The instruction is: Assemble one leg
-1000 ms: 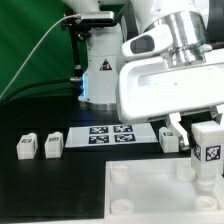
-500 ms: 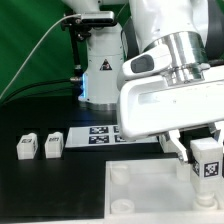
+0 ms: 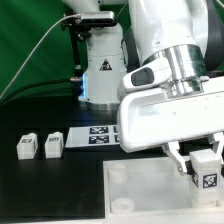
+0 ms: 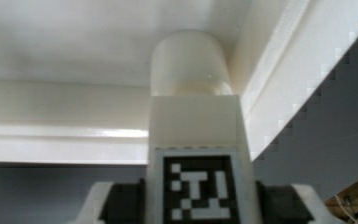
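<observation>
The gripper is clamped on the leg, which stands upright between its fingers with the black-and-white tag facing outward. Directly under the gripper lies the white panel, and the held leg hangs over the panel's corner at the exterior view's right; whether its lower end touches cannot be told. In the wrist view the leg runs straight out from the gripper, its rounded end toward the panel. Well away from the gripper sit a second leg and a third leg, with the marker board nearer.
</observation>
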`<state>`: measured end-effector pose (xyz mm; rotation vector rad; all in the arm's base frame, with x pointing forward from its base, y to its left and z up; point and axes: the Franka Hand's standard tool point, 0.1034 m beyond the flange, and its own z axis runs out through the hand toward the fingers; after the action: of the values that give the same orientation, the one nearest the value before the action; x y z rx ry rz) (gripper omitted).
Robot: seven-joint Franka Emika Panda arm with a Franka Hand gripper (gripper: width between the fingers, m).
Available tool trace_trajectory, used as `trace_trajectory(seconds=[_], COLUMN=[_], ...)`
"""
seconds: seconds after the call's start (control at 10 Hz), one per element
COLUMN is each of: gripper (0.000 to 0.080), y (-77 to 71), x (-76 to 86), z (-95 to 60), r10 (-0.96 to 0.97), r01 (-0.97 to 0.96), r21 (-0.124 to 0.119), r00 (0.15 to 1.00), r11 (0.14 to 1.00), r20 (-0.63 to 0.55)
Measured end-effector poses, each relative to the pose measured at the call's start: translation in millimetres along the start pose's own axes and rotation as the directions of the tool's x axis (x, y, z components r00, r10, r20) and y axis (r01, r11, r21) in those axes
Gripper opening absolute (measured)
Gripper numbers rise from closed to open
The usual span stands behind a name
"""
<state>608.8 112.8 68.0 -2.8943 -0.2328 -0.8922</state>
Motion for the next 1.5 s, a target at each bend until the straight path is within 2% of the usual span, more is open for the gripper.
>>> trace_trajectory(seconds=[0.4,0.5,0.6,0.7,0.8,1.4,1.5], gripper=[0.0292,0.0481,0.0481,0.0613,0.0643,0.0649,0.0649], y=[0.0,0.0,0.0,0.0,0.0,0.1,0.6], x=[-2.8,-2.9,-3.0,-3.2,-3.3,-3.4,8.5], z=[1.0,1.0,1.1,1.2,1.3,1.4,-5.2], r10=[0.019,0.019,0.019,0.019,0.019,0.020,0.019], r01=[-0.018,-0.019,-0.019,-0.019,-0.019,-0.019,-0.019], r21=[-0.003,-0.003,-0.003,-0.003,-0.003,-0.001,0.002], r00=[1.000,1.000,1.000,1.000,1.000,0.999,0.998], r11=[1.000,1.000,1.000,1.000,1.000,1.000,1.000], r20=[0.025,0.025,0.025,0.025,0.025,0.036,0.064])
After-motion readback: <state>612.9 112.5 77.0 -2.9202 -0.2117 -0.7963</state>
